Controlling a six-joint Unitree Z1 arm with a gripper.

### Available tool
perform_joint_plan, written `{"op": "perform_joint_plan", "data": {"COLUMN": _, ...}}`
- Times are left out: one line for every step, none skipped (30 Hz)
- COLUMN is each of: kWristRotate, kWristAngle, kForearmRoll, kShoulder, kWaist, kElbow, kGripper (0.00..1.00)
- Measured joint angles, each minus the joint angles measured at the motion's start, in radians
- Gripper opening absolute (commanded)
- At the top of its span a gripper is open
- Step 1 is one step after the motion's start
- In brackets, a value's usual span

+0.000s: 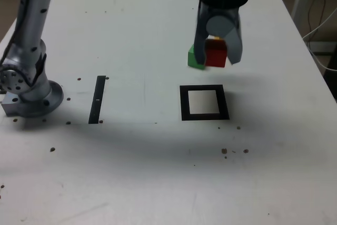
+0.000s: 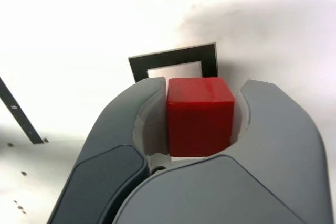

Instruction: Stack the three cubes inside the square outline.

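The gripper (image 2: pixel 202 124) was clamped on opposite flat faces of the red cube (image 2: pixel 200 115), held above the table beyond the square outline (image 1: pixel 204 103); the rigid, light, matte block appeared unlikely to slip.

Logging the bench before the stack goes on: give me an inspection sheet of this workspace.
Surface: white table, scattered small dark specks, mostly bare.
Job's things: red cube held in the pincer, off the table; green cube on the table beyond the square outline; a sliver of yellow shows behind the red cube in the exterior view, likely the yellow cube. Outline holds nothing.
Clutter: narrow black strip toward the exterior view's left.
Grippers: pincer shut on the red cube, above and beyond the outline.
Cables: white cables off the table at the exterior view's right edge.
Surroundings: arm base at the table's left in the exterior view; no person seen.
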Motion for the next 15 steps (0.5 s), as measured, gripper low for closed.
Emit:
{"op": "perform_joint_plan", "data": {"kWristRotate": -0.01, "kWristAngle": -0.002, "kForearmRoll": -0.011, "kShoulder": -0.004, "kWaist": -0.004, "kElbow": 0.015, "kGripper": 0.36}}
{"op": "perform_joint_plan", "data": {"kWristRotate": -0.021, "kWristAngle": -0.005, "kForearmRoll": -0.022, "kShoulder": -0.01, "kWaist": -0.008, "kElbow": 0.029, "kGripper": 0.36}}
{"op": "perform_joint_plan", "data": {"kWristRotate": -0.03, "kWristAngle": -0.006, "kForearmRoll": -0.034, "kShoulder": -0.016, "kWaist": -0.011, "kElbow": 0.044, "kGripper": 0.36}}
{"op": "perform_joint_plan", "data": {"kWristRotate": -0.041, "kWristAngle": -0.008, "kForearmRoll": -0.048, "kShoulder": -0.022, "kWaist": -0.014, "kElbow": 0.061, "kGripper": 0.36}}
{"op": "perform_joint_plan", "data": {"kWristRotate": -0.051, "kWristAngle": -0.011, "kForearmRoll": -0.061, "kShoulder": -0.029, "kWaist": -0.018, "kElbow": 0.076, "kGripper": 0.36}}
{"op": "perform_joint_plan", "data": {"kWristRotate": -0.062, "kWristAngle": -0.014, "kForearmRoll": -0.072, "kShoulder": -0.034, "kWaist": -0.023, "kElbow": 0.093, "kGripper": 0.36}}
{"op": "perform_joint_plan", "data": {"kWristRotate": -0.07, "kWristAngle": -0.015, "kForearmRoll": -0.078, "kShoulder": -0.036, "kWaist": -0.026, "kElbow": 0.102, "kGripper": 0.36}}
{"op": "perform_joint_plan", "data": {"kWristRotate": -0.08, "kWristAngle": -0.017, "kForearmRoll": -0.085, "kShoulder": -0.038, "kWaist": -0.03, "kElbow": 0.111, "kGripper": 0.36}}
{"op": "perform_joint_plan", "data": {"kWristRotate": -0.09, "kWristAngle": -0.019, "kForearmRoll": -0.093, "kShoulder": -0.04, "kWaist": -0.033, "kElbow": 0.121, "kGripper": 0.36}}
{"op": "perform_joint_plan", "data": {"kWristRotate": -0.102, "kWristAngle": -0.02, "kForearmRoll": -0.101, "kShoulder": -0.043, "kWaist": -0.037, "kElbow": 0.134, "kGripper": 0.36}}
{"op": "perform_joint_plan", "data": {"kWristRotate": -0.113, "kWristAngle": -0.021, "kForearmRoll": -0.107, "kShoulder": -0.046, "kWaist": -0.042, "kElbow": 0.145, "kGripper": 0.36}}
{"op": "perform_joint_plan", "data": {"kWristRotate": -0.125, "kWristAngle": -0.022, "kForearmRoll": -0.114, "kShoulder": -0.049, "kWaist": -0.046, "kElbow": 0.156, "kGripper": 0.36}}
{"op": "perform_joint_plan", "data": {"kWristRotate": -0.136, "kWristAngle": -0.023, "kForearmRoll": -0.124, "kShoulder": -0.052, "kWaist": -0.051, "kElbow": 0.165, "kGripper": 0.36}}
{"op": "perform_joint_plan", "data": {"kWristRotate": -0.147, "kWristAngle": -0.023, "kForearmRoll": -0.137, "kShoulder": -0.056, "kWaist": -0.056, "kElbow": 0.176, "kGripper": 0.36}}
{"op": "perform_joint_plan", "data": {"kWristRotate": -0.156, "kWristAngle": -0.024, "kForearmRoll": -0.147, "kShoulder": -0.058, "kWaist": -0.06, "kElbow": 0.187, "kGripper": 0.36}}
